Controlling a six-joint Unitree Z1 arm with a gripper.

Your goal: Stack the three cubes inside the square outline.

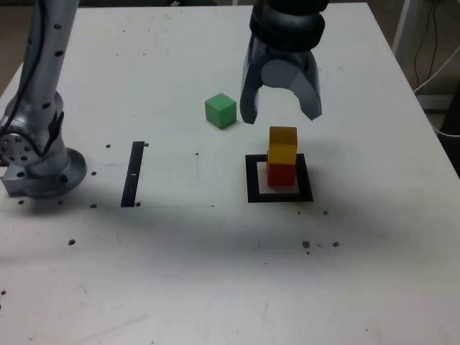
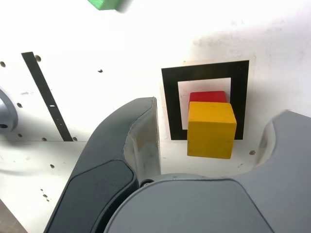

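Gripper (image 1: 281,113): jaws spread wide and released, nothing between them; it hangs just above the yellow cube, clear of it. In the wrist view (image 2: 209,141) the two fingers stand either side of the stack with open gaps to the yellow cube's faces.
Yellow cube (image 1: 282,145): sits on top of the red cube, upright, turned slightly off square from it and overhanging a little. Wrist view (image 2: 211,129): top face covers most of the red one.
Red cube (image 1: 282,175): bottom of the stack, resting on the white centre of the square outline. Wrist view (image 2: 208,96): only a strip of its top shows past the yellow cube.
Square outline (image 1: 253,180): thick black frame, flat on the bench, right of centre in the exterior view. The stack stands inside the frame. Wrist view (image 2: 170,104): frame complete on three visible sides, one side partly hidden by the stack.
Green cube (image 1: 221,111): alone on the bench, far-left of the outline in the exterior view, well apart from the stack. Wrist view (image 2: 104,4): just a blurred corner at the picture's edge.
Black strip (image 1: 134,173): narrow, straight, flat on the bench, left of the outline in the exterior view.
Arm base (image 1: 39,162): grey, at the exterior view's left edge.
Bench (image 1: 215,273): white, speckled with small dark marks.
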